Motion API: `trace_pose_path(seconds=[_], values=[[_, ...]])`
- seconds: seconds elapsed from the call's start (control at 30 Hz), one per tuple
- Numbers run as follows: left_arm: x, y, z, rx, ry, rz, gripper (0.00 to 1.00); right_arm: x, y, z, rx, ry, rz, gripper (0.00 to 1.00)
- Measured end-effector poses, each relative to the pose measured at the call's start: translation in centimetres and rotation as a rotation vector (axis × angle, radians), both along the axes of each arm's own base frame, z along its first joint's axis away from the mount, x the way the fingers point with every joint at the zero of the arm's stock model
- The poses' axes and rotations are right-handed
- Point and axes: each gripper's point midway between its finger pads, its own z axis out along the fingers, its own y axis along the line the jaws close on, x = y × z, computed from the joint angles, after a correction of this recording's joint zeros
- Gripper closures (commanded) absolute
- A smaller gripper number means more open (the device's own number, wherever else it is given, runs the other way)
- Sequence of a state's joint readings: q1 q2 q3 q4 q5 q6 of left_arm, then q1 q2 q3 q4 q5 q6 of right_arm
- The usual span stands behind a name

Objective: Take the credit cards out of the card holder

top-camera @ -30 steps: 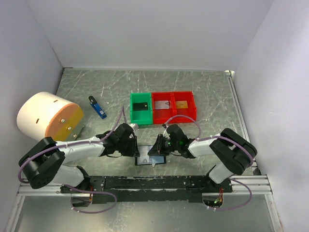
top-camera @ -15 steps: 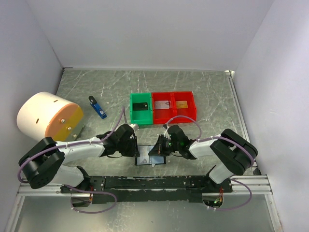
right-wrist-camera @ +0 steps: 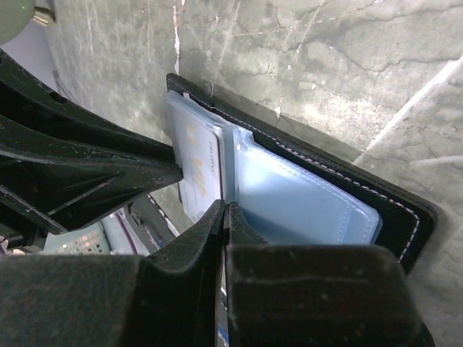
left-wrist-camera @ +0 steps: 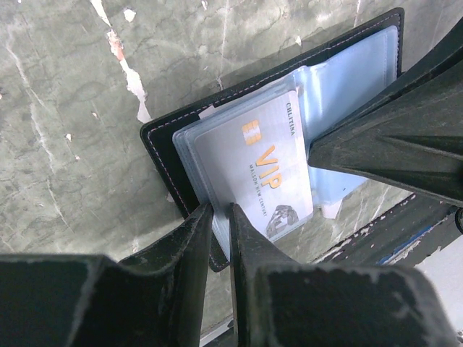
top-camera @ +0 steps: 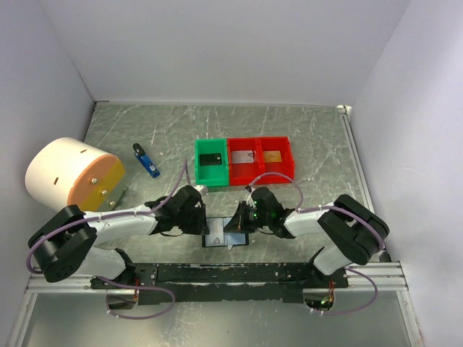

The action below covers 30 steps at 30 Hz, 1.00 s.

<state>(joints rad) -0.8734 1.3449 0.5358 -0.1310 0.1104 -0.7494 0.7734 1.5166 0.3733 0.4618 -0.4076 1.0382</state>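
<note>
Lying open on the table (top-camera: pixel 311 144) between both arms, the card holder (top-camera: pixel 226 241) keeps a silvery credit card (left-wrist-camera: pixel 264 170) sleeved. Its long axis runs away from the nearer left gripper (left-wrist-camera: pixel 221 215), which stands slightly open at the sleeve edge. The right gripper (right-wrist-camera: pixel 224 211) is pressed closed at the fold.

In the left wrist view, cannot see the near corner of the card holder (left-wrist-camera: pixel 163 155) behind the left pincer (left-wrist-camera: pixel 218 215), nor its right part behind the other arm's finger (left-wrist-camera: pixel 391 144). Cannot read the fine print on the VIP card (left-wrist-camera: pixel 264 177), nor tell whether the tips nip a sleeve. In the right wrist view, same doubt at the right pincer (right-wrist-camera: pixel 225 211); cannot read the foreshortened lettering either. From above, cannot make out the covered parts of the card holder, nor any detail on the cards (top-camera: pixel 244 156) in the bins (top-camera: pixel 227 173).
</note>
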Motion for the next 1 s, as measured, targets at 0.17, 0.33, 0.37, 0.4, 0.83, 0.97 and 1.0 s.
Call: trace_pose_path(seconds=[0.17,0.33,0.37,0.4,0.83,0.97,1.0], values=[[0.01,-0.01,0.0,0.0,0.0,0.0,0.73,-0.18,0.02,-0.06,0.001,0.005,0.01,0.78],[0.09,-0.14,0.04,0.001,0.0,-0.001,0.74,-0.41,0.46,-0.15,0.018,0.018,0.035,0.77],[0.09,-0.14,0.02,0.001,0.001,-0.001,0.74,-0.45,0.56,-0.14,0.023,0.019,0.041,0.81],[0.1,-0.15,0.02,0.001,0.001,-0.001,0.74,-0.46,0.64,-0.15,0.028,0.02,0.044,0.84],[0.2,-0.04,0.03,0.018,0.005,0.003,0.75,-0.33,0.39,-0.31,0.028,0.025,0.041,1.0],[0.29,-0.03,0.04,0.02,0.001,0.006,0.75,-0.15,0.14,0.08,0.032,0.008,0.034,1.0],[0.29,-0.03,0.04,0.02,0.001,0.006,0.75,-0.06,0.06,0.15,0.033,0.004,0.032,1.0]])
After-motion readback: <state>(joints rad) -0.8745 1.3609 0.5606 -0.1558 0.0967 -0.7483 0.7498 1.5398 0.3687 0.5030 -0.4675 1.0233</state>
